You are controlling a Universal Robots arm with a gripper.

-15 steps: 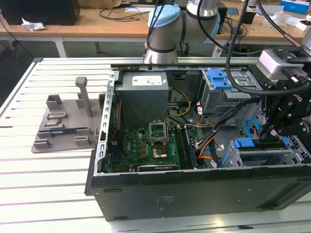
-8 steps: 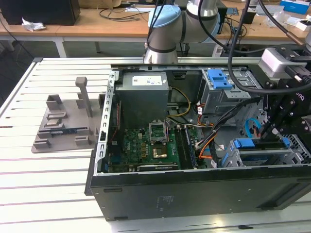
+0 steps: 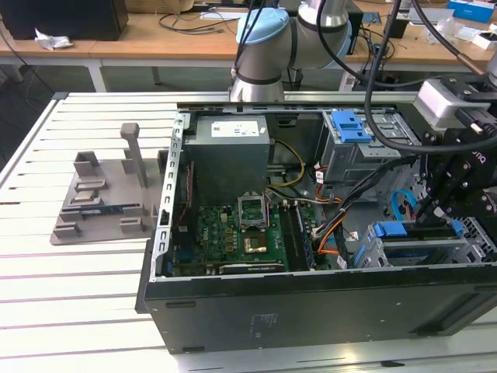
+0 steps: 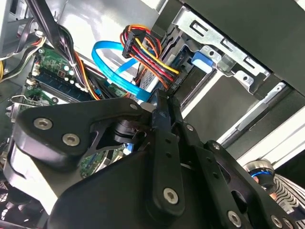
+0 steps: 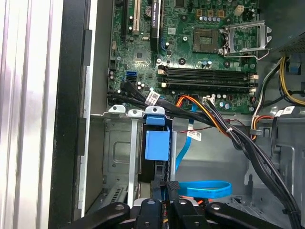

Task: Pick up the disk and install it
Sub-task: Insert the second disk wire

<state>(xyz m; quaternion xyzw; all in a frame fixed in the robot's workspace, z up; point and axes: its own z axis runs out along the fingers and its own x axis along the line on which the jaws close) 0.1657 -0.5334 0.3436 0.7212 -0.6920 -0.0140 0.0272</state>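
The disk (image 3: 415, 233) stands on edge in the drive cage (image 3: 371, 260) at the front corner of the open computer case, on the exterior view's right; its blue carrier bracket shows along its upper edge. In the first wrist view the disk (image 5: 156, 143) appears edge-on as a blue block in the slot of the metal cage (image 5: 119, 157). My black gripper (image 3: 432, 225) hangs right over it. Its fingers are drawn close together on the carrier's edge in both wrist views (image 5: 166, 187) (image 4: 161, 107).
The motherboard (image 3: 233, 229) and grey power supply (image 3: 229, 155) fill the case's left half in the exterior view. Bundled power cables (image 5: 224, 129) and a blue flat cable (image 5: 205, 188) run close beside the cage. A second bay with a blue latch (image 3: 349, 124) sits behind. A grey fixture tray (image 3: 101, 198) lies outside on the slatted table.
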